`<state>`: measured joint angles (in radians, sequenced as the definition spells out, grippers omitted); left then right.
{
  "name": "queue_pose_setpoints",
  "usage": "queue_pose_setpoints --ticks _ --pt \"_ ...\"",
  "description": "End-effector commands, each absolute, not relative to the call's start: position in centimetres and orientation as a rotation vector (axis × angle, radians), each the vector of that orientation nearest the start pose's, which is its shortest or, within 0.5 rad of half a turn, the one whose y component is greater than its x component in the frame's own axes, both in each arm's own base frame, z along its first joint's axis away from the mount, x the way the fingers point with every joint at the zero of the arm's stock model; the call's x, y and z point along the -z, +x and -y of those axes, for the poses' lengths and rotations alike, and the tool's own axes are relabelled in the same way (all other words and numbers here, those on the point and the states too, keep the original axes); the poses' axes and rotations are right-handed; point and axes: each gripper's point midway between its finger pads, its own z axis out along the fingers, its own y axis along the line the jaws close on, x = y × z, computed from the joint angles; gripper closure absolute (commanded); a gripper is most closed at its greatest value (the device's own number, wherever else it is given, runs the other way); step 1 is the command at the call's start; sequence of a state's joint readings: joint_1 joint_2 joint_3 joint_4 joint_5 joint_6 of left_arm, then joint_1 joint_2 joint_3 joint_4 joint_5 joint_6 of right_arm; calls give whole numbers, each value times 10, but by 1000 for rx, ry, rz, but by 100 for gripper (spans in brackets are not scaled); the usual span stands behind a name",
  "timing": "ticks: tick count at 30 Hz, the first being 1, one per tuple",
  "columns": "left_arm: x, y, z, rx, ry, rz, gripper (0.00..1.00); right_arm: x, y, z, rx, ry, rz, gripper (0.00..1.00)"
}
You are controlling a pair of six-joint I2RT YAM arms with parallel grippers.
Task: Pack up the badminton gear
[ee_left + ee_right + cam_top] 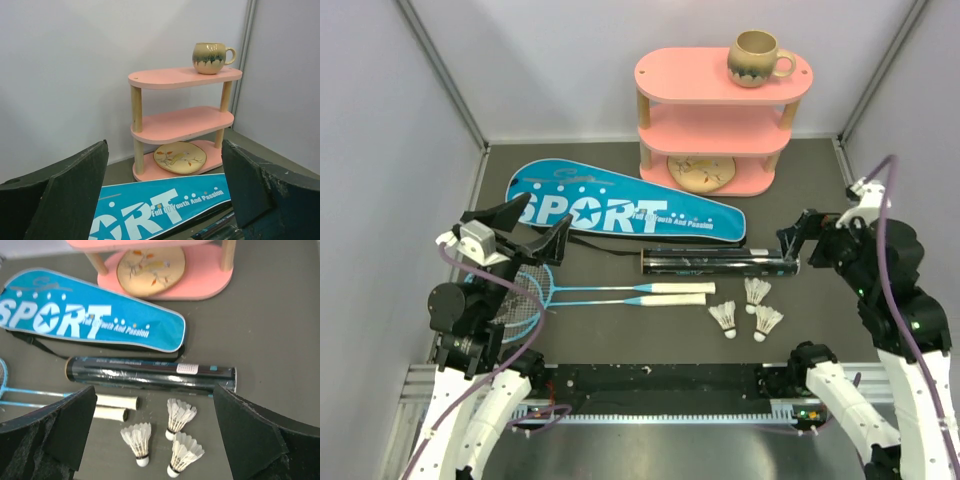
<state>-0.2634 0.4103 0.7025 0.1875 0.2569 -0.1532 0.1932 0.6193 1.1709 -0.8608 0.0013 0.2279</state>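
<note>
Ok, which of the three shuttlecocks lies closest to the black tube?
The rear shuttlecock, just in front of the black tube near its right end. The left shuttlecock and right shuttlecock lie closer to the arm bases.

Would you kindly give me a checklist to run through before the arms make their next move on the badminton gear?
1. Left hand open and empty: ok.
2. Right hand open and empty: ok.
3. Three shuttlecocks lying loose beside the black tube, nothing on them: ok.
4. Tube end open to take the shuttlecocks: cannot tell.
5. Blue cover unzipped: cannot tell.
6. Handles of the rackets uncovered, side by side: ok.
</note>
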Motion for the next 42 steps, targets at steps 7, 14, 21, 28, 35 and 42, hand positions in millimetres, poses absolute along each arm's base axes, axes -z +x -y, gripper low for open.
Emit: queue_pose_setpoints --ticks 7,14,21,28,35,42 --pt "-444 198 94 415 266 -1033 2 -265 247 -99 -431 -232 -2135 1" --pt "-445 194 91 407 243 -1023 2 -214 270 -157 -292 -592 -2228 1" --pt "-445 191 87 403 212 -1025 2 -163 277 -215 -128 -1147 -2148 8" --pt "-445 192 71 357 129 -1032 2 -140 295 -272 -178 -1397 -1996 8" --pt "-443 193 71 359 120 -1038 2 -127 311 -287 -164 -1398 -2014 7" --pt "-443 192 72 362 126 -1038 2 -157 345 -252 65 -626 -2261 3"
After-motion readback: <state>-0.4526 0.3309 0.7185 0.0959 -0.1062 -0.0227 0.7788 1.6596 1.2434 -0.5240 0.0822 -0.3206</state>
